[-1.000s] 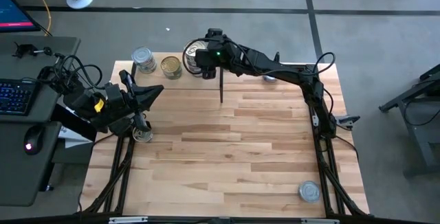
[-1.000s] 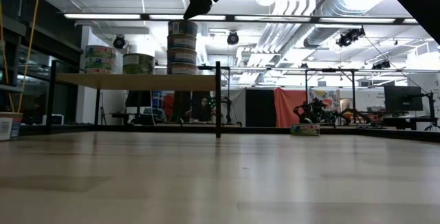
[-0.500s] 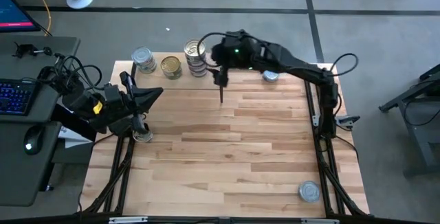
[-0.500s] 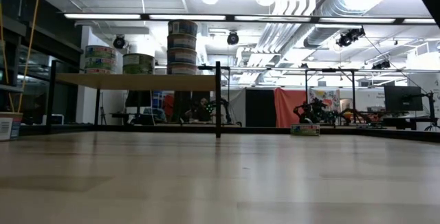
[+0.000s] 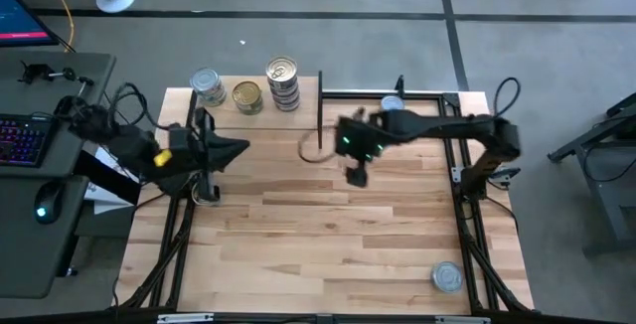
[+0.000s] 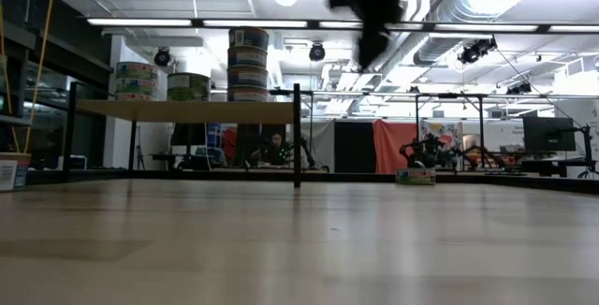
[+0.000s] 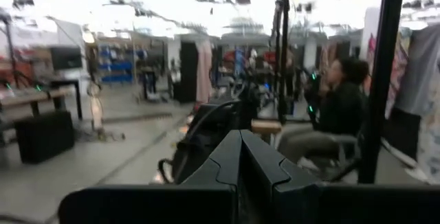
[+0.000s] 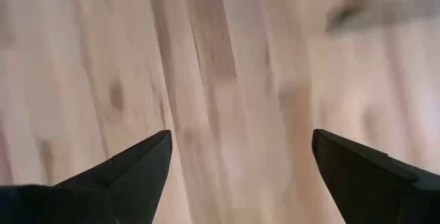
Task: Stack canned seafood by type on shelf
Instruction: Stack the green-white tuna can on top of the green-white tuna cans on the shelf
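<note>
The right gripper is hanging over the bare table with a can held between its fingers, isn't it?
Not quite. The right gripper does hang over the bare table, but it holds nothing: the right wrist view shows its fingers spread wide with only wood between them. The cans stand apart on the shelf.

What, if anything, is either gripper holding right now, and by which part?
Nothing is held. The right gripper hangs open and empty over bare tabletop; the left gripper is shut on nothing at the table's left edge.

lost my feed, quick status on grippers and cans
Right gripper open, empty, over bare table. Left gripper shut, moving. Three can stacks on shelf; three tins near table edges. Nothing blocking.
</note>
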`<action>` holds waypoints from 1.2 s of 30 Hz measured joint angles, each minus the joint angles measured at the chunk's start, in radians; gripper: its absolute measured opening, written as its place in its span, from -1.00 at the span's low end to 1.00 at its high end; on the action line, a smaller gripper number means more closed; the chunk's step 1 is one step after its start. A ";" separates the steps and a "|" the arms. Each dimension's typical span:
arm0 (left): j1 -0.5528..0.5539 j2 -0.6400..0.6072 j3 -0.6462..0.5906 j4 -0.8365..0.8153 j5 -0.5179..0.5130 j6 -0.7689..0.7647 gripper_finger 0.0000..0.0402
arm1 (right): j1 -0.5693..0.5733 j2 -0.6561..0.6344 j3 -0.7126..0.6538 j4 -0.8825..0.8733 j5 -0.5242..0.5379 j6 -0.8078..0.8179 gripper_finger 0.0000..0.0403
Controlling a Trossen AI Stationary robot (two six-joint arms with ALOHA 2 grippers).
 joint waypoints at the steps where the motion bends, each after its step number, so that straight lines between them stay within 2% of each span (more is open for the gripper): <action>1: 0.016 0.001 0.000 -0.031 0.016 -0.030 -1.00 | 0.005 -0.045 -0.098 0.030 0.001 0.049 0.69; 4: 0.080 0.014 0.000 -0.086 0.076 -0.089 -1.00 | 0.006 -0.196 -0.334 0.115 0.048 0.222 0.69; 6: 0.144 0.036 0.000 -0.082 0.150 -0.110 -1.00 | -0.016 -0.298 -0.447 0.153 0.135 0.370 0.69; 8: 0.233 0.078 0.000 -0.045 0.266 -0.129 -1.00 | -0.059 -0.376 -0.539 0.165 0.222 0.527 0.69; 10: 0.345 0.151 0.001 0.010 0.406 -0.172 -1.00 | -0.127 -0.436 -0.609 0.223 0.256 0.622 0.69; 12: 0.447 0.244 0.001 0.048 0.543 -0.242 -1.00 | -0.193 -0.484 -0.661 0.325 0.289 0.635 0.69; 14: 0.509 0.337 -0.002 0.068 0.638 -0.353 -1.00 | -0.252 -0.506 -0.698 0.439 0.326 0.628 0.69; 17: 0.546 0.434 -0.003 0.128 0.806 -0.513 -1.00 | -0.318 -0.516 -0.726 0.617 0.314 0.541 0.69; 19: 0.536 0.475 -0.001 0.161 0.874 -0.568 -1.00 | -0.352 -0.510 -0.736 0.702 0.283 0.414 0.69; 21: 0.509 0.503 0.000 0.176 0.879 -0.588 -1.00 | -0.382 -0.490 -0.737 0.755 0.280 0.325 0.69; 23: 0.480 0.518 -0.001 0.184 0.848 -0.588 -1.00 | -0.428 -0.470 -0.737 0.773 0.298 0.303 0.66; 26: 0.449 0.515 -0.001 0.194 0.763 -0.588 -1.00 | -0.531 -0.404 -0.737 0.730 0.326 0.314 0.46; 29: 0.436 0.516 0.000 0.191 0.681 -0.589 -1.00 | -0.625 -0.320 -0.739 0.714 0.309 0.352 0.04; 33: 0.430 0.516 0.000 0.192 0.618 -0.589 -1.00 | -0.693 -0.223 -0.739 0.759 0.271 0.356 -0.78; 34: 0.430 0.516 0.000 0.192 0.608 -0.589 -1.00 | -0.700 -0.208 -0.739 0.781 0.266 0.342 -0.89; 36: 0.430 0.517 0.000 0.189 0.592 -0.590 -1.00 | -0.704 -0.181 -0.738 0.828 0.264 0.341 -0.90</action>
